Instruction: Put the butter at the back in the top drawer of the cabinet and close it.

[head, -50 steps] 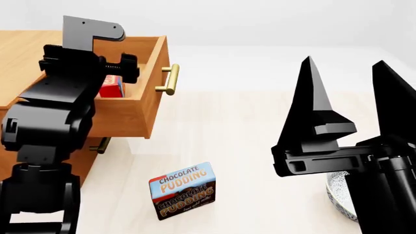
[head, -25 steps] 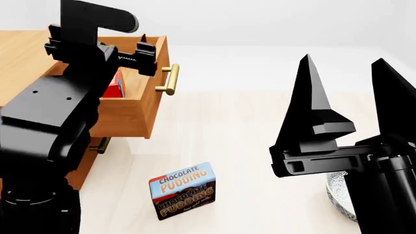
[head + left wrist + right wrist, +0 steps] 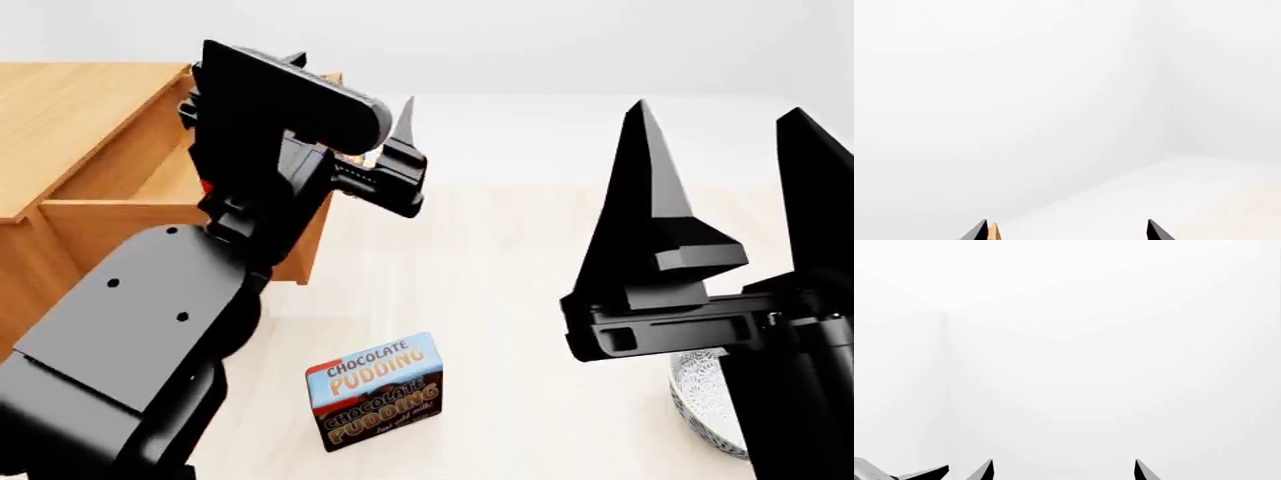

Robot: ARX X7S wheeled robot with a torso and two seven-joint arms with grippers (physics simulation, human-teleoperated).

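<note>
Gaping wooden top drawer (image 3: 120,215), glossy pudding box (image 3: 375,391)

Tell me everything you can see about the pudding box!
The pudding box is a small rectangular carton, blue on top and brown below, with "Chocolate Pudding" lettering on both parts. It looks like printed cardboard. It stands upright on the pale floor, turned at a slight angle, in front of the cabinet. Nothing touches it.

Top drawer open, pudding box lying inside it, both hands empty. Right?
Not quite. In the head view the pudding box stands on the floor, outside the open top drawer. The left hand and right hand are open and empty.
</note>
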